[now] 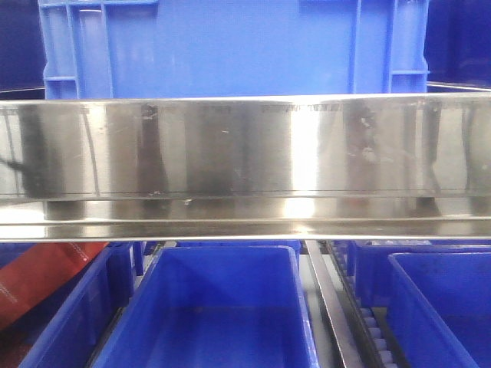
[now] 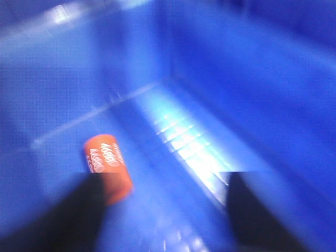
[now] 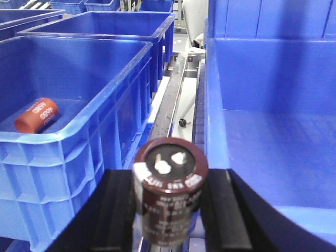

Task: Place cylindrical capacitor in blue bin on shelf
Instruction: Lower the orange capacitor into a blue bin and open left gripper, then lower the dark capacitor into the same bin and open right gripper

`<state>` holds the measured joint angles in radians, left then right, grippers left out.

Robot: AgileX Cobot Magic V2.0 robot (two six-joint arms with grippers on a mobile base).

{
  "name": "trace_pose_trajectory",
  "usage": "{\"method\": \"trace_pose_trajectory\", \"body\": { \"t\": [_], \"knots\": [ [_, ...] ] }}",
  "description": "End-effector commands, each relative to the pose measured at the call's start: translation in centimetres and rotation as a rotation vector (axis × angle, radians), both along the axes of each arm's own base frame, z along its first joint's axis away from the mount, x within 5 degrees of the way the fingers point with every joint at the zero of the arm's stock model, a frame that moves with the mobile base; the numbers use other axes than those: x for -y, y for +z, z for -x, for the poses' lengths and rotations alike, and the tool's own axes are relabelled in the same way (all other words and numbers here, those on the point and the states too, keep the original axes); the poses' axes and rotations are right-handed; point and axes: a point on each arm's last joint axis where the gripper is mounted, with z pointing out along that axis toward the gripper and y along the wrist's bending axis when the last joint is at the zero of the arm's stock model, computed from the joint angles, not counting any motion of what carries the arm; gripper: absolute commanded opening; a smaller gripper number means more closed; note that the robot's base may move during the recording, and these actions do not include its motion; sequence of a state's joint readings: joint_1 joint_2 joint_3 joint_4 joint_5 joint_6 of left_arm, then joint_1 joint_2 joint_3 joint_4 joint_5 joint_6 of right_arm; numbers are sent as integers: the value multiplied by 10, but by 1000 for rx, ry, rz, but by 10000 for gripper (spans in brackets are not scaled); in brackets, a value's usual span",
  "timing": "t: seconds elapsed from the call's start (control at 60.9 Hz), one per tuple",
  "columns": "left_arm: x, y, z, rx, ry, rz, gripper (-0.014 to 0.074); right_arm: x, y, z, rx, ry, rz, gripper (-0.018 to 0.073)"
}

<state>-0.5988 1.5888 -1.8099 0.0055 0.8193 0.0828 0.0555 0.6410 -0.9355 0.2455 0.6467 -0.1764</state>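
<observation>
- The right gripper is closed on the brown capacitor. A black finger presses against each side of the can.
- The brown capacitor is a dark cylinder with white print on its sleeve. Its flat end, with two pale terminals, faces the wrist camera. It is held over the gap between two blue bins and is inside neither.
- The left bin stands just left of the right gripper. An orange capacitor lies on its side on the floor of this bin, near the front-left corner.
- The right bin stands just right of the right gripper. Its near wall curves past the finger on that side.
- A metal track runs between the two bins, away from the camera.
- The left gripper is wide open and holds nothing. Its two dark fingers stand well apart at the bottom of a blurred view, inside a bin.
- In that view the orange capacitor lies on its side on the floor, just beside the left-hand finger. The blur hides whether they touch.
- The shelf shows a wide, shiny steel rail across the front view. An upper bin stands on the tier above. A lower bin sits on the tier beneath, with other blue bins beside it.
- A red item lies at the lower left, beside the lower bin.
</observation>
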Motion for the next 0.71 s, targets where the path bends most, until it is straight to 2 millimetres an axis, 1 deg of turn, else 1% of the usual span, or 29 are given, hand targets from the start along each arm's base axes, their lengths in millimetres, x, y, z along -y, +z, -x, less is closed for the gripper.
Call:
{"method": "trace_pose_trajectory", "body": {
  "t": [0.0, 0.049, 0.066, 0.181, 0.23, 0.246, 0.296, 0.378, 0.411, 0.493, 0.542, 0.69],
  "knots": [
    [-21, 22, 22, 8, 16, -1, 74, 0, 2, 1, 20, 3, 4, -162],
    [-32, 29, 32, 0, 28, -7, 14, 0, 1, 1, 18, 3, 4, -162],
    [-38, 31, 36, -5, 36, -10, -19, 0, 1, 1, 18, 3, 4, -162],
    [-65, 41, 62, -2, 77, 13, -110, 0, 1, 2, 14, 4, 5, -162],
    [-76, 42, 74, 12, 94, 22, -111, 0, 1, 2, 12, 5, 5, -162],
    [-79, 40, 77, 8, 100, 22, -111, 0, 1, 2, 9, 6, 3, -162],
    [-93, 40, 92, 12, 132, 53, -111, 0, 0, 2, 4, 7, 5, -162],
    [-110, 33, 112, 12, 166, 72, -111, -1, -1, 2, -7, 11, 4, -162],
    [-117, 32, 124, 26, 174, 80, -111, -1, -1, 2, -10, 11, 5, -162],
    [-135, 22, 149, 43, 203, 89, -111, -1, 1, 3, -9, 13, 5, -162],
    [-144, 11, 162, 44, 226, 91, -111, -1, 6, 2, 1, 13, 5, -162],
    [-162, -14, 193, 41, 273, 110, -111, -3, 27, -6, 33, 26, 5, -162]
  ]
}}
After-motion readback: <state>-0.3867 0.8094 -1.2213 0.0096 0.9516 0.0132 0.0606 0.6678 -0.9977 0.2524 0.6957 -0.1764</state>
